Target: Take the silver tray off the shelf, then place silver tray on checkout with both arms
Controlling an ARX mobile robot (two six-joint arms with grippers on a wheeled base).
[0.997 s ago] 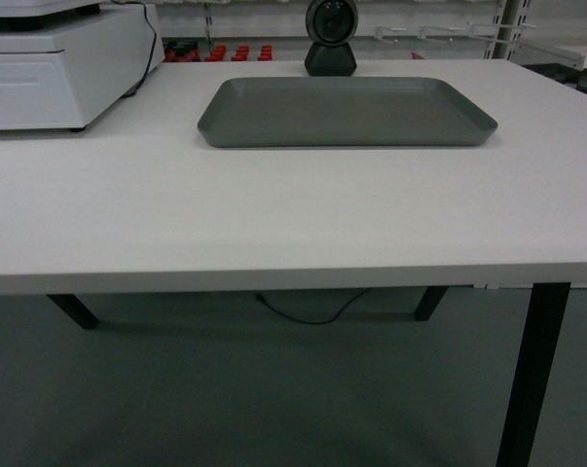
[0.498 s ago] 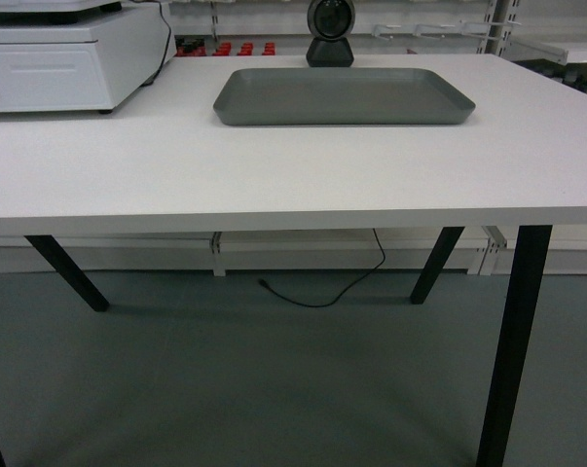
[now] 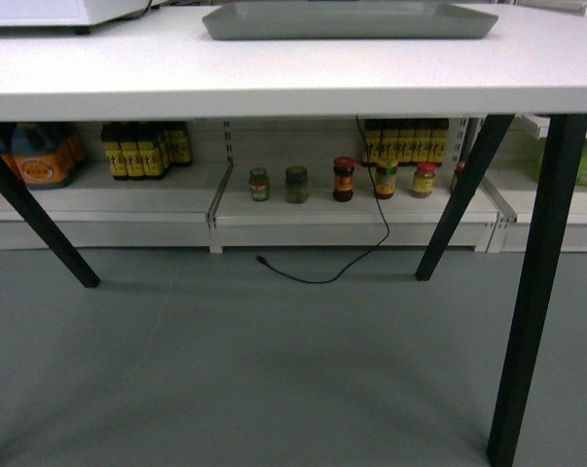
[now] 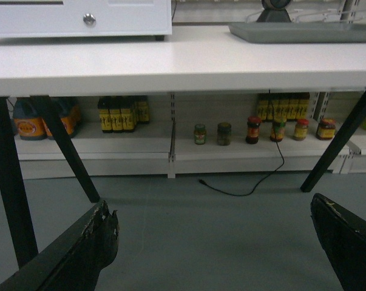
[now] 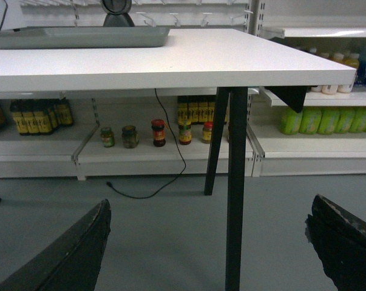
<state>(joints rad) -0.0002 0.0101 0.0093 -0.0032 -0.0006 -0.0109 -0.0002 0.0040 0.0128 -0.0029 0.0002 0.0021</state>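
1. Meanwhile, the head view had dropped since half a second earlier: the silver tray (image 3: pixel 349 19), then well down the frame, sat at the very top edge, and the store shelf (image 3: pixel 351 206) behind the bench (image 3: pixel 293 73), with its jars (image 3: pixel 343 179) and bottles (image 3: pixel 142 149), had come into sight beneath the benchtop.
2. The tray lay flat on the white bench, toward its far side, with nothing holding it.
3. The left end effector (image 4: pixel 216 242) hung low in front of the bench, its two black fingers (image 4: pixel 91 239) spread wide with only grey floor between them; the tray (image 4: pixel 304 31) stood well above and to the right of it.
4. The right end effector (image 5: pixel 210 242) was likewise spread wide and held nothing, with a black bench leg (image 5: pixel 236 182) rising between its fingers in the frame; the tray (image 5: pixel 79 36) was high up at the left.
5. Neither end effector showed in the head view.
6. Only the left wrist view showed the white cash drawer (image 4: pixel 79 18) with its round lock, left of the tray.
7. The right wrist view showed green bottles (image 5: pixel 319 120) on a shelf to the right, and the black scanner stand (image 5: pixel 118 12) behind the tray.
8. A black cable (image 3: pixel 356 253) trailed to the floor under the bench.
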